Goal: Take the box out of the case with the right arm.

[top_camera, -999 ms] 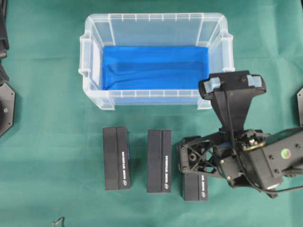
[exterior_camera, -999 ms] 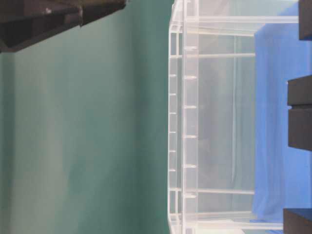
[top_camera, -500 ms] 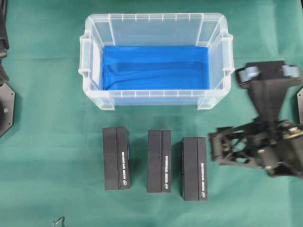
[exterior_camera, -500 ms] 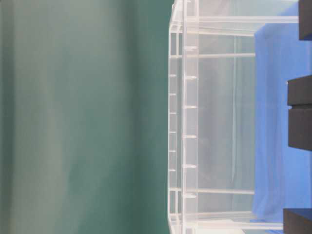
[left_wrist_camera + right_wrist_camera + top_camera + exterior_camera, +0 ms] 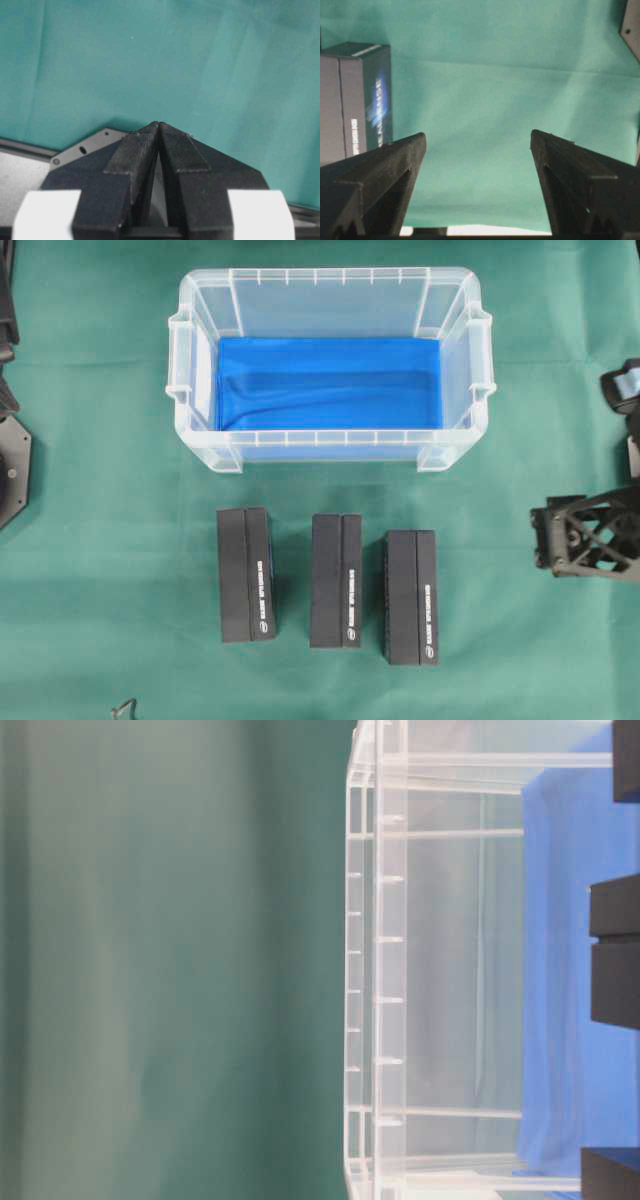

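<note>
At the table's right edge, right gripper (image 5: 590, 545) spread and empty; nearest box (image 5: 410, 597) lies to its left outside case (image 5: 330, 445), apparently emptied, long axis front-to-back.

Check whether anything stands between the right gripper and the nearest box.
Nothing visible does: only bare green cloth lies between the right gripper, jaws open, and the rightmost box.

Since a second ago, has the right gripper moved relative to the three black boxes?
Yes. The right gripper has pulled away to the right edge of the overhead view, clear of the rightmost black box, which it was over before. Its jaws are open and empty.
</note>
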Controlling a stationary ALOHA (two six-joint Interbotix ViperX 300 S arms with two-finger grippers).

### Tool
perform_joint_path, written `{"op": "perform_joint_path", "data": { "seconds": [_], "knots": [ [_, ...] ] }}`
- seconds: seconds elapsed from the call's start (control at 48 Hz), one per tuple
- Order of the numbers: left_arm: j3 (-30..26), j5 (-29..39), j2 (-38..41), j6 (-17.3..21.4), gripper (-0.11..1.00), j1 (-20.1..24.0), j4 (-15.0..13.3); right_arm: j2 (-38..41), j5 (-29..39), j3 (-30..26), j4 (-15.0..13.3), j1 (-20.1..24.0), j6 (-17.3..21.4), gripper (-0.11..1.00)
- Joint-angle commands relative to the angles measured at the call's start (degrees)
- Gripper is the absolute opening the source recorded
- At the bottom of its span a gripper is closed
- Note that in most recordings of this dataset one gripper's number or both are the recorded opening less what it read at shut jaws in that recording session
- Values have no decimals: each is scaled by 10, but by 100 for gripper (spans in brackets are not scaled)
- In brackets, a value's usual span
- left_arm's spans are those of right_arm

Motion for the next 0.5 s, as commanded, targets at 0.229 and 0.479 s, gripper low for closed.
{"op": "perform_joint_path", "data": {
  "seconds": [0.229, 0.479],
  "knots": [
    [-7, -3, -1, -1, 11, 2, 2, -39, 4, 19, -18, -42, -44, 89],
    [-7, -3, 0, 0, 11, 1, 2, -83, 1, 53, -18, -147, -152, 89]
  ]
}}
